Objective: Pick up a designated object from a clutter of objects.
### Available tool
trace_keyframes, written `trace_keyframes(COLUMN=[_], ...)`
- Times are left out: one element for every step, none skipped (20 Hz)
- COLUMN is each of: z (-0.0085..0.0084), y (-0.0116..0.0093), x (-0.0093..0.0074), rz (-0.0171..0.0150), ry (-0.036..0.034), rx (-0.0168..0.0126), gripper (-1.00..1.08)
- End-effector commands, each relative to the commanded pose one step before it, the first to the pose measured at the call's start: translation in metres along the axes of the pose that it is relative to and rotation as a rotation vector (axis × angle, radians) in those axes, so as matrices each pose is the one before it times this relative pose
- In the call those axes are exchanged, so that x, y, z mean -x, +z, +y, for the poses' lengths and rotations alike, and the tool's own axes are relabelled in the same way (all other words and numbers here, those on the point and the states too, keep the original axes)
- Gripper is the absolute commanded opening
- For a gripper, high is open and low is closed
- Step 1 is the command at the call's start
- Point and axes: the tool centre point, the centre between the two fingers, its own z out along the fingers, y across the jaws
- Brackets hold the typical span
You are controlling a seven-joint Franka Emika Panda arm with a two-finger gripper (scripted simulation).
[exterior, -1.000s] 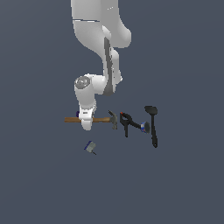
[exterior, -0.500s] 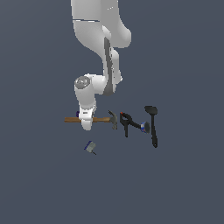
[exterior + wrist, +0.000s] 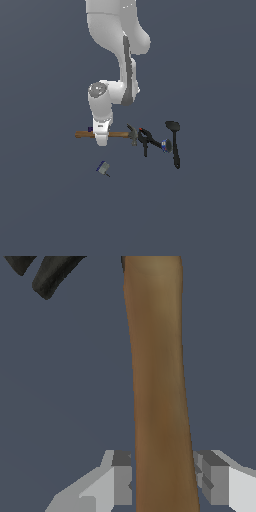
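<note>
Exterior view, from its left across: the hammer (image 3: 117, 134) is just starting to lift off the grey floor (image 3: 45, 200) in the gripper's grasp, brown handle toward the exterior view's left, dark head toward the right. The white gripper (image 3: 101, 139) is down over the handle's middle. A small grey-blue block (image 3: 103, 169) lies apart, nearer the camera. Just beside the hammer's head lies the black clamp (image 3: 149, 142), then a small blue piece (image 3: 164, 145), then the black spoon (image 3: 174, 142). In the wrist view the handle (image 3: 159, 386) runs between the two fingers (image 3: 121, 478), which hold it.
</note>
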Motion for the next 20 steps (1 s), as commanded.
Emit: trace_keyframes(z=[0.00166, 0.00012, 0.00018, 0.00015, 0.00022, 0.00018, 0.00025, 0.00022, 0.00029, 0.00028, 0.00038, 0.00034, 0.0004, 0.0004, 0.00041, 0.0004, 0.00043, 0.00043, 0.00043, 0.00045], y=[-0.01266, -0.00557, -0.00566, -0.00613, -0.00613, -0.00661, -0.00667, -0.00713, -0.00726, -0.00777, -0.00783, -0.0084, -0.00848, -0.00854, -0.0085, -0.00852, -0.0085, -0.00855, -0.00864, -0.00866], x=[-0.00925, -0.00394, -0.00431, -0.00437, -0.00471, -0.00476, -0.00507, -0.00518, -0.00552, -0.00571, -0.0061, -0.00624, -0.00647, -0.00646, -0.00641, -0.00639, -0.00639, -0.00641, -0.00644, -0.00643], rz=[-0.00124, 0.0, -0.00038, 0.0, -0.00025, 0.0, 0.0, 0.0, 0.0002, 0.0, 0.0007, 0.0, 0.00088, 0.00064, 0.00065, 0.0, 0.00092, 0.00065, 0.0, 0.00065], ry=[-0.00232, 0.0, -0.00027, 0.0, -0.0003, 0.0, -0.00024, 0.0, -0.00024, 0.0, -0.00042, 0.0, -0.00033, -0.00022, -0.00022, 0.0, -0.00031, -0.00022, 0.0, -0.00023], rx=[0.00283, 0.0, -0.00051, 0.0, -0.00057, 0.0, -0.00043, 0.0, -0.00038, 0.0, -0.00054, 0.0, -0.00027, -0.00013, -0.00009, 0.0, -0.00011, -0.00008, 0.0, -0.00009], gripper=[-1.0, -1.0, -1.0, -1.0, -1.0, -1.0, -1.0, -1.0, -1.0, -1.0, -1.0, -1.0, -1.0, -1.0, -1.0, -1.0, -1.0, -1.0, -1.0, -1.0])
